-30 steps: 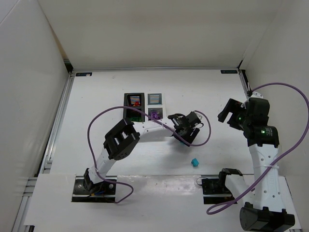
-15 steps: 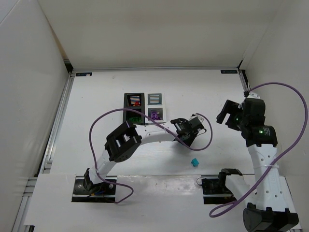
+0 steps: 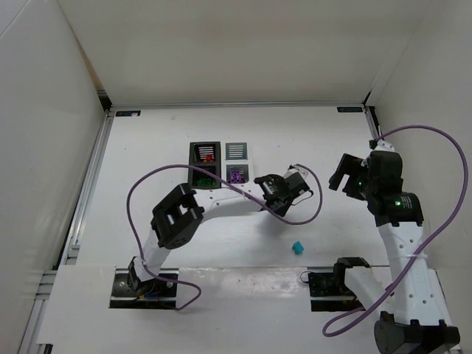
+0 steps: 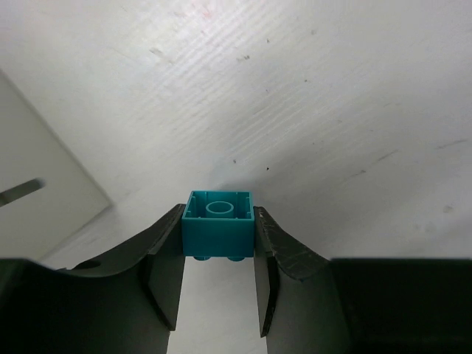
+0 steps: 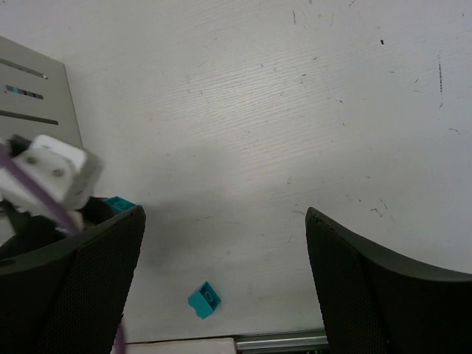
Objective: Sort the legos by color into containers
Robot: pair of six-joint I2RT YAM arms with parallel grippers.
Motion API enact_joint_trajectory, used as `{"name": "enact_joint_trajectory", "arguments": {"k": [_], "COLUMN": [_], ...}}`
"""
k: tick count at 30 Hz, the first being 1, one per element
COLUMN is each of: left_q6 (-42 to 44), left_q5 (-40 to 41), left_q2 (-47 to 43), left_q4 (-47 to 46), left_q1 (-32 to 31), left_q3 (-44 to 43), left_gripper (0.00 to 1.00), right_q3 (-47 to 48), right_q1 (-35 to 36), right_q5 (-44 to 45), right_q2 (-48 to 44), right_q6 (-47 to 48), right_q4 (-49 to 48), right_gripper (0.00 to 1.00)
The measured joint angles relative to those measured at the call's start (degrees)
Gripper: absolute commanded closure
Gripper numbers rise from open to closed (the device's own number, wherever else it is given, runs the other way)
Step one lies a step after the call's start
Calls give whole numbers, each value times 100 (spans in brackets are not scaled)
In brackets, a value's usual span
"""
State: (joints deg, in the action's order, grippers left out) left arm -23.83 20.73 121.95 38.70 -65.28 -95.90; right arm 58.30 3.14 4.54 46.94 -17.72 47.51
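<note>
My left gripper is shut on a teal lego, pinched by its sides with its hollow underside facing the camera, just above the table. From above, that gripper sits right of the containers. A red lego lies in the far black bin, green ones in the near black bin, and purple ones in the near white bin. Another teal lego lies loose on the table; the right wrist view shows this teal lego too. My right gripper hangs open and empty.
The left arm's purple cable loops over the table right of the left gripper. A metal rail edges the table near the loose brick. White walls enclose the table on three sides.
The left jaws have closed onto the teal lego, and the left gripper has shifted slightly toward the bins. The right arm has barely moved.
</note>
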Motion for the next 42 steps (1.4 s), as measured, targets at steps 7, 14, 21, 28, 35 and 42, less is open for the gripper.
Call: {"name": "enact_joint_trajectory", "arguments": {"k": [7,14,21,28,35,42], "left_q6": [223,570,772,734,732,684], "left_q5": [129,179,24,-44,-90,-223], "left_q2": [-1587,-2190,-1300,-817,-826,-1333], "left_q4": [39,-153,-20,282,356,468], "left_q1": [417,1613,2308,2514,2669,2616], "left_q3": [4,-186,-621,-765,-811,-540], "left_gripper": [64,64,61,40,25,11], "right_q3": [-2,-22,-101,-166,-289,-306], "right_q1": [-164,-227,-289,-560,-518,396], "right_q5": [-260,-535,-651,-813,-918,-881], "right_q2": [-37,-37,2,92,120,170], "right_q6": [-2,0,-2,-9,-15,-339], "right_q4": [0,-2,-2,-15,20,409], "right_gripper": [10,10,10,10,10,10]}}
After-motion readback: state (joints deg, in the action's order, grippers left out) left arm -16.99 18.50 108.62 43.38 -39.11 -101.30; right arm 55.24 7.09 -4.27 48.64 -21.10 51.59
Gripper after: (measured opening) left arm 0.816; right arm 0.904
